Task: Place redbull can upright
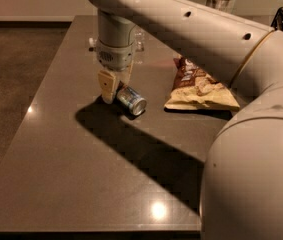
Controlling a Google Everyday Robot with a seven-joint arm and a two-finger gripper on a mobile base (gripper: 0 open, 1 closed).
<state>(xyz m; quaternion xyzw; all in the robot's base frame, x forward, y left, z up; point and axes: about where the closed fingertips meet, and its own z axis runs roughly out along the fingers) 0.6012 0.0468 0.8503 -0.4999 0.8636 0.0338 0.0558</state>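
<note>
Glossy dark-brown rectangular counter (81, 184), lamp glints on top. Dark mottled floor (16, 54) to left; pale plain wall (31, 1) beyond. Robot claw (112, 95) low over counter's far half.

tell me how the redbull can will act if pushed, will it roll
The redbull can lies on its side on the glossy table, so a sideways push would probably roll it. It is slim metal, so likely stiff yet dentable under a hard squeeze. The gripper is at its far end.
</note>
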